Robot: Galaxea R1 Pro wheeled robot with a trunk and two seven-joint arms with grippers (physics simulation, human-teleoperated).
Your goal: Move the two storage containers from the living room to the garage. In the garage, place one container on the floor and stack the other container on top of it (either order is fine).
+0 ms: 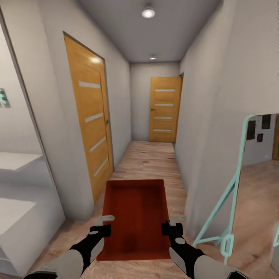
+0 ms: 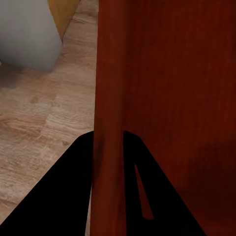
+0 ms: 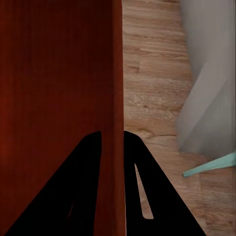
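The robot stands in a narrow corridor with white walls and a light wood plank floor (image 1: 147,159), and it carries one orange-red open-top rectangular plastic storage container (image 1: 136,217) in front of its trunk, held above the planks between both arms. In the head view the left gripper (image 1: 104,224) sits on the left long wall of the container and the right gripper (image 1: 173,224) sits on the right long wall, at about the same height. In the left wrist view the two black fingers (image 2: 73,196) stand on both sides of the red wall (image 2: 109,147), one outside and one inside, so the jaws are clamped on this wall. The right wrist view shows the same: the black fingers (image 3: 83,196) hold the right wall (image 3: 114,147) between them, and these jaws are also clamped on it. The inside of the container looks bare, with a dark red bottom. On the left side of the corridor there is a light-wood door with four narrow frosted strips (image 1: 91,116), closed, and a second door of the same kind (image 1: 164,109) is at the far end of the corridor. Two round ceiling lamps (image 1: 148,12) are on. At the right, a pale turquoise metal frame (image 1: 228,193) leans near the wall corner, around a standing mirror that reflects a room with the same wood floor. At the left edge a white low cabinet (image 1: 19,217) is visible.
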